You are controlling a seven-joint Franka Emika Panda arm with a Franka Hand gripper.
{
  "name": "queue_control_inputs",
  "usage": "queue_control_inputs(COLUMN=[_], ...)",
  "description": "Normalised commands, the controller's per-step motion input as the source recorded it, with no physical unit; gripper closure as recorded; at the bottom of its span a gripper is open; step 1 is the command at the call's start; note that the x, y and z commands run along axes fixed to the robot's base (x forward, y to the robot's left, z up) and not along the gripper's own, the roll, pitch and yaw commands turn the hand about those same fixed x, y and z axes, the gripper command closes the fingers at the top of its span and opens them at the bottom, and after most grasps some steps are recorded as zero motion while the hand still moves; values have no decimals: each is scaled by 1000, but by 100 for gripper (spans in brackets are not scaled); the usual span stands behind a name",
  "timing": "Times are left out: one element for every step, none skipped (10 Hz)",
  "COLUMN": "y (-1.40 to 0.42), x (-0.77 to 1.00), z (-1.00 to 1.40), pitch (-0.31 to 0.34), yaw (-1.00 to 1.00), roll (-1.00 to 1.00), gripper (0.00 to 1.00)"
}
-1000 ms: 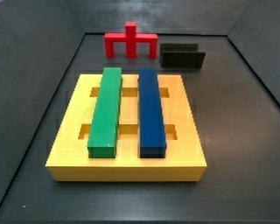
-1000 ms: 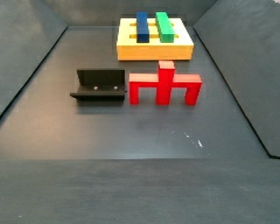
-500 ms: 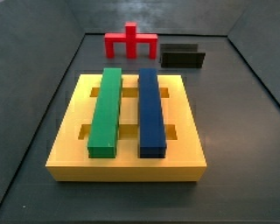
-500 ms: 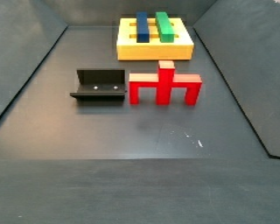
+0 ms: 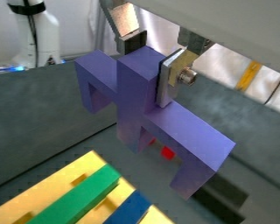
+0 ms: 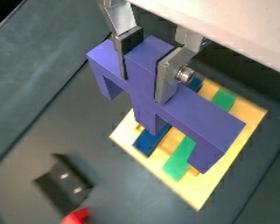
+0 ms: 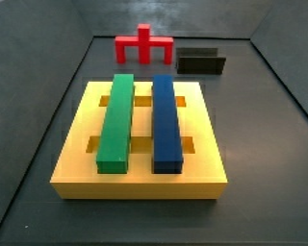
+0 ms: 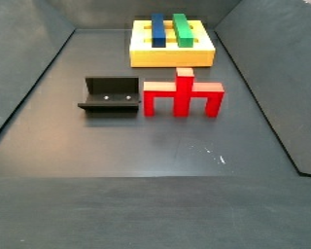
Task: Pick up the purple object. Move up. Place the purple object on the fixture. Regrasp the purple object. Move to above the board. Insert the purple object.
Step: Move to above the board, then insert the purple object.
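Both gripper (image 6: 150, 61) fingers pinch the purple object's (image 6: 166, 105) stem above the board (image 6: 230, 166).

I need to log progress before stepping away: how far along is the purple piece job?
Done: the blue-violet block is off the floor, clamped at its stem in the pincer; neither side view shows it. In hand: it hangs above the yellow slotted board in a wrist view, so the black L-shaped fixture step looks finished. Left: insertion; the board holds only the green bar and dark-blue bar.
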Motion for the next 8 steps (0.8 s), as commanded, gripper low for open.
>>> queue_control_inputs(y=[82, 65, 36, 31, 0, -254, -463, -543], x=[-48, -61, -62, -48, 0, 0, 0, 17], z=[9, -10, 13, -13, -23, -431, -680, -677], pitch=[24, -11, -37, -44, 0, -17, -34, -83], yaw=[87, 81, 59, 14, 0, 43, 251, 260], roll=[-1000, -987, -683, -360, 0, 117, 293, 269], gripper=[100, 100, 100, 100, 100, 100, 100, 100])
